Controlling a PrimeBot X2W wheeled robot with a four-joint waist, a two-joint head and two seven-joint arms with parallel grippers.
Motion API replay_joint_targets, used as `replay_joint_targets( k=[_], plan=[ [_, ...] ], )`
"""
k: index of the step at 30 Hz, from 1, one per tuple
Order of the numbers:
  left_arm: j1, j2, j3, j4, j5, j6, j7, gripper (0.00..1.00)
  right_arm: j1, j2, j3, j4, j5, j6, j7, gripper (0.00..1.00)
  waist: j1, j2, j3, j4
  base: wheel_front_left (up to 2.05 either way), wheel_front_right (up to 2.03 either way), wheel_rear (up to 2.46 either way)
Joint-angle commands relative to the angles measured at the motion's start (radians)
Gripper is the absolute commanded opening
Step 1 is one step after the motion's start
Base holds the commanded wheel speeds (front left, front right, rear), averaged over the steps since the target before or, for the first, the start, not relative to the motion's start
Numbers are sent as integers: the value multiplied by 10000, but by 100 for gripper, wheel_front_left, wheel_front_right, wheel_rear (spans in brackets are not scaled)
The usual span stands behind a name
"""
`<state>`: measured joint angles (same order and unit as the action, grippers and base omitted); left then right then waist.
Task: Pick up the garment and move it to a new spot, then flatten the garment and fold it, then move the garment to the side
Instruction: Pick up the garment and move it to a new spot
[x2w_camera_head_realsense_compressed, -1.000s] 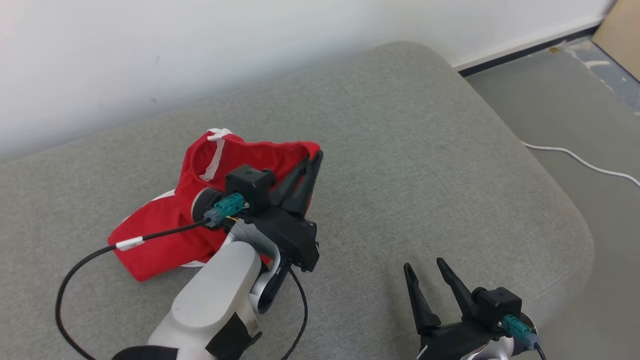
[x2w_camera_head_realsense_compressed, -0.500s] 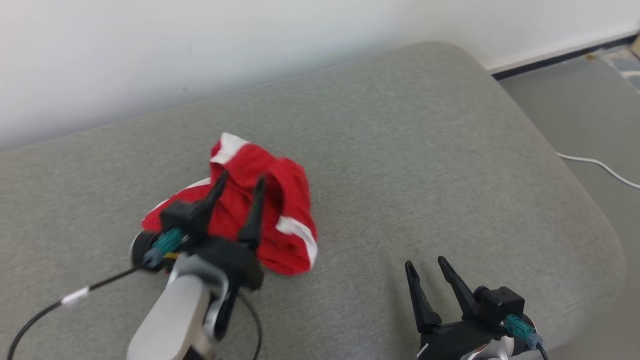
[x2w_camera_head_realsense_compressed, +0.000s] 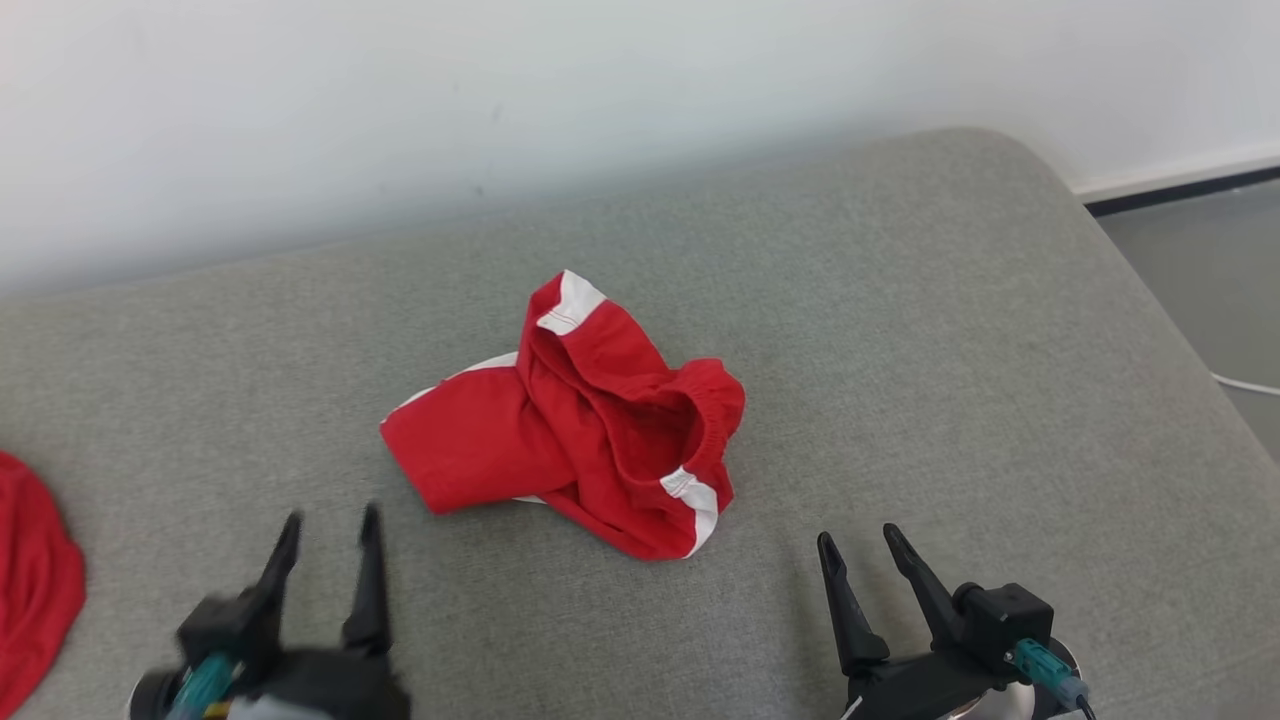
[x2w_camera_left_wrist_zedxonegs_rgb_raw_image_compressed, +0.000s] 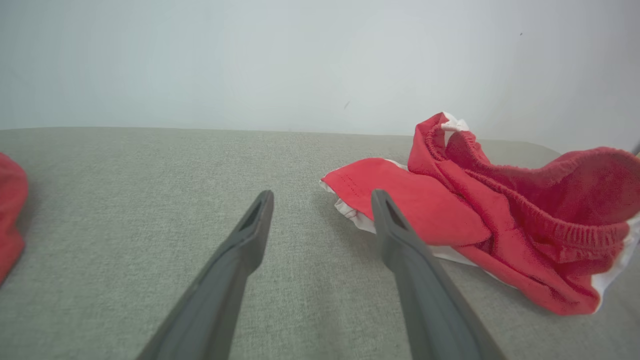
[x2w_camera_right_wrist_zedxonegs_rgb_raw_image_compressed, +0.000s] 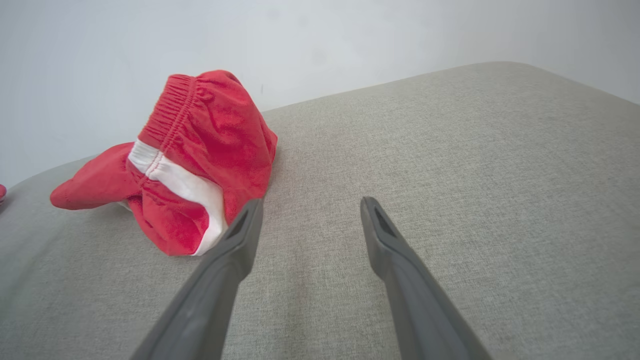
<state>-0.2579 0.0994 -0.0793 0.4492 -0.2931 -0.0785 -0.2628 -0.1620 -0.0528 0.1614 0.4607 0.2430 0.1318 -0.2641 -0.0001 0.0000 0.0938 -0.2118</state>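
Lying crumpled on the grey cushion, the red shorts sit ahead of both pincers, beyond their fingertips and between the two, touching neither. White side stripes and a gathered elastic waistband are visible; the waistband stands up open, and one leg lies flat towards the left pincer's side.

Left pincer: blurred in the head view, fingers spread wide, nothing between them. Seen from its own wrist, the shorts lie ahead and to the right of its fingers, the flat leg hem nearest its right finger. A second red cloth lies well off to the left of this pincer, at the cushion's edge of view.

Right pincer: fingers likewise spread wide and empty. Seen from its own wrist, the shorts lie ahead and to the left, the striped side nearest its left finger; bare cushion lies ahead and to its right.

Beyond the shorts, away from both pincers, rises a white wall. Far to the right of the right pincer, past the cushion's rounded corner, are the floor and a white cable.
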Motion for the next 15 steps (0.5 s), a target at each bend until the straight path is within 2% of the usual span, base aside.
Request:
replay_joint_targets(
  k=[1, 8, 15],
  plan=[
    [520, -61, 313, -255, 255, 33, -30, 100, 137, 19, 3, -32, -76, -21, -3, 100, 1, 0, -182, 201, 0, 0, 0],
    [2381, -357, 1900, -1505, 919, 83, -30, 100, 269, 23, 122, -32, -22, -21, -3, 100, 1, 0, -440, 428, 0, 0, 0],
    [3412, -499, 2345, -1644, 1221, -136, -30, 100, 364, 16, 285, -48, 9, -21, -3, 100, 1, 0, -633, 896, 0, 0, 0]
  ],
)
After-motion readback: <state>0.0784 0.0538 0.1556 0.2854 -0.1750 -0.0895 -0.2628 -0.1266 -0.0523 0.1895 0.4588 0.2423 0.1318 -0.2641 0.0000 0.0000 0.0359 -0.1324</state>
